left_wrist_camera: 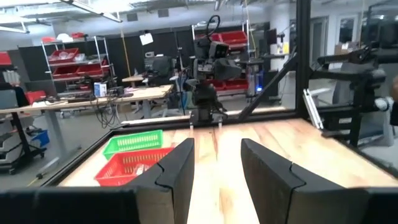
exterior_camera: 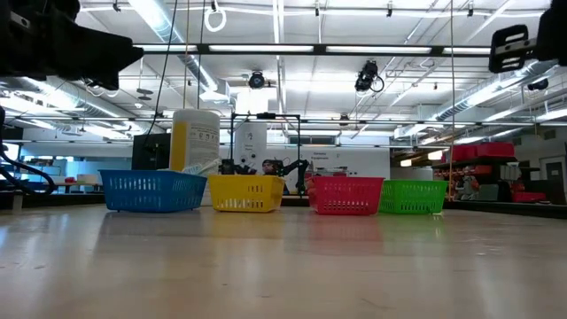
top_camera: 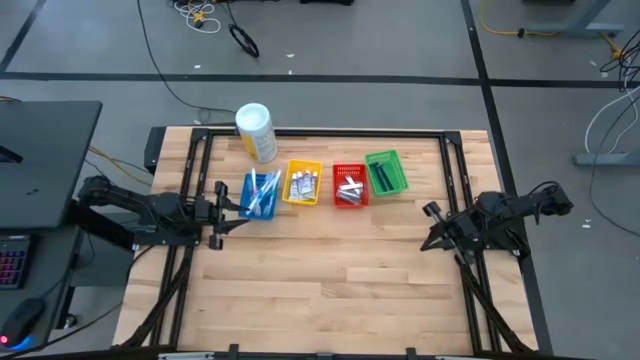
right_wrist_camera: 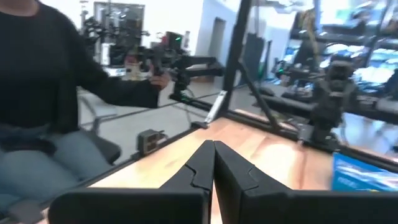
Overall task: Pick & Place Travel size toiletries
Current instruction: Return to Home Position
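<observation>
The travel size toiletries lie sorted in a row of four small baskets at the table's far middle. Toothbrushes (top_camera: 262, 190) are in the blue basket (top_camera: 249, 203), white tubes (top_camera: 303, 184) in the yellow basket (top_camera: 304, 166), pale items (top_camera: 349, 189) in the red basket (top_camera: 349, 170), and dark razors (top_camera: 383, 176) in the green basket (top_camera: 398, 170). My left gripper (top_camera: 222, 208) (left_wrist_camera: 217, 149) hovers open just left of the blue basket. My right gripper (top_camera: 432, 225) (right_wrist_camera: 214, 146) is shut and empty, near the table's right side, right of the green basket.
A large white-and-yellow canister (top_camera: 256, 132) (exterior_camera: 195, 137) stands behind the blue basket at the far edge. A dark frame (top_camera: 320, 131) runs around the tabletop. Bare wood (top_camera: 330, 270) spreads across the near half. A person in a dark sleeve (right_wrist_camera: 50, 81) sits beyond the table's edge.
</observation>
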Available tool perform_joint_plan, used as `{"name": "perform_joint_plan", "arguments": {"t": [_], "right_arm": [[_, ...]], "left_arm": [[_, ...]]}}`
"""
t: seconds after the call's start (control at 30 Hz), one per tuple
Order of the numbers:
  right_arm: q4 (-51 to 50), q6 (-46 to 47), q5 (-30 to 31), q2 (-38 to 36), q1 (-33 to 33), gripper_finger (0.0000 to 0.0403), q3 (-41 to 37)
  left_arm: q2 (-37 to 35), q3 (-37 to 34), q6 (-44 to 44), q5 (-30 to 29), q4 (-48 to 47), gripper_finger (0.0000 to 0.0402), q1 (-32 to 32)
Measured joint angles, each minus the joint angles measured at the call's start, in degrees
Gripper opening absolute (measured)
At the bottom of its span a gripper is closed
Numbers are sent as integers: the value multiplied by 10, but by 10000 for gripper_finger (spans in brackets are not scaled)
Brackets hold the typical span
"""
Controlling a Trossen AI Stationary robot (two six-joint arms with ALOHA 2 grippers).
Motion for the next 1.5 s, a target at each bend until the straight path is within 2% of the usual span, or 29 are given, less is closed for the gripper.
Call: {"name": "perform_joint_plan", "arguments": {"t": [0.17,0.3,0.47,0.6,1.5], "right_arm": [[72,5,19,0,0,15,-56],[83,18,27,2,0,15,-55],[71,26,105,2,-1,15,-55],[69,45,141,2,-1,15,-55],[69,46,143,2,-1,15,-55]], "left_arm": [[0,0,6,0,-6,138,0],[0,0,0,0,-13,138,0],[0,0,3,-5,-19,139,0],[0,0,-31,-4,-19,139,0],[0,-1,-41,-5,-17,139,0]]}}
